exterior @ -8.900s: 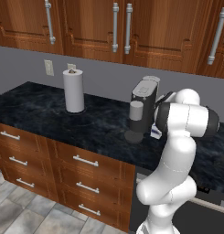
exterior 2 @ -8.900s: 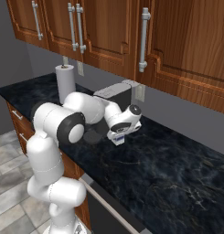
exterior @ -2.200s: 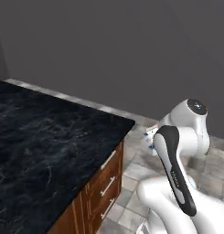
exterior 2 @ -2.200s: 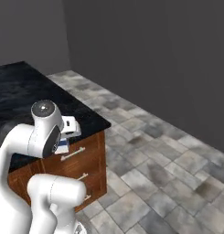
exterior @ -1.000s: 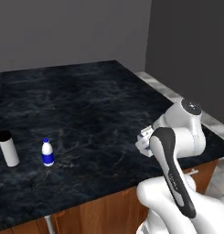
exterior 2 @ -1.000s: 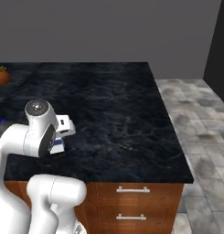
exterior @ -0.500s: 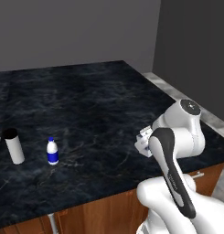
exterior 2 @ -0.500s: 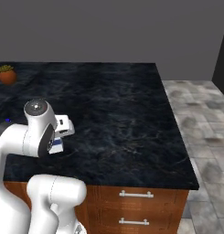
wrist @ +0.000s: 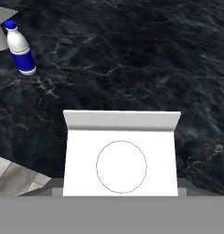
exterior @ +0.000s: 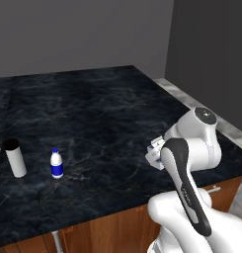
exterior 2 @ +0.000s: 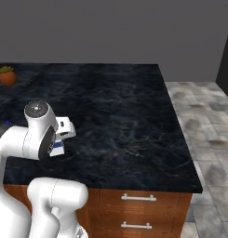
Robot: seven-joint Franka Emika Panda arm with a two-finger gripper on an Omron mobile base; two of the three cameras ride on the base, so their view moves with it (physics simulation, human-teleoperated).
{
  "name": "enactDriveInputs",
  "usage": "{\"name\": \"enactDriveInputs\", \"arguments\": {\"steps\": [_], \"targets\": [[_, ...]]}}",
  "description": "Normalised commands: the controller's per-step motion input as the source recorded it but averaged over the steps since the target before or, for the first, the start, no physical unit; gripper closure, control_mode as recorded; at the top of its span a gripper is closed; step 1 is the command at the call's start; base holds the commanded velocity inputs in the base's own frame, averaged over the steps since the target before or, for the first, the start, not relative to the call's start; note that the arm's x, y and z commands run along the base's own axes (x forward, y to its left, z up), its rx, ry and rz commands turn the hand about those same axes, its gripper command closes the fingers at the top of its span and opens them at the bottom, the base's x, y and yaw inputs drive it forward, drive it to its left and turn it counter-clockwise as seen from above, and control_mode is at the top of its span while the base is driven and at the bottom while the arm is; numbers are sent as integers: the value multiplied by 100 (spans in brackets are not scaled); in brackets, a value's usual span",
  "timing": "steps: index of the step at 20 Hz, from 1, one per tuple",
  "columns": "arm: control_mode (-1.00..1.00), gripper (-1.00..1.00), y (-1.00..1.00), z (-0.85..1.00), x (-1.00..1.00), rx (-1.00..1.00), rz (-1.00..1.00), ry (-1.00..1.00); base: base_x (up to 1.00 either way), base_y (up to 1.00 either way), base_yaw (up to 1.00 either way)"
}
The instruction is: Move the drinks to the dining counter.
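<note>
- Gripper (wrist: pixel 121 194) is closed on the gabled carton (wrist: pixel 121 157), held above the dining counter (exterior: pixel 107 108).
- Base has been driven closer; carton is not yet set down.
- Bottle (exterior: pixel 56 163) and cylinder (exterior: pixel 15 158) are already placed on the counter.

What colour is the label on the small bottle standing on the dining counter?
Blue, on the white small bottle with a blue cap; the hand view shows it best.

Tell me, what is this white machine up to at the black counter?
The white arm is carrying a small white-and-blue carton, gripped in its end effector and held above the near part of the dining counter. Two other drinks already stand upright on that counter, off to the arm's left: a tall white cylinder with a black cap and a small white bottle with a blue label. The carton has not been set down yet.
</note>
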Motion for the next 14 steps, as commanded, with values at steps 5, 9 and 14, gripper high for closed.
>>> {"name": "enactDriveInputs", "arguments": {"steps": [5, 9, 14], "targets": [[100, 100, 0, 0, 0, 0, 0, 0, 0, 0, 0], [-100, 100, 1, 0, 0, 0, 1, 0, 0, 0, 0], [-100, 100, 25, 0, 13, 0, 19, 0, 0, 0, 0]]}}
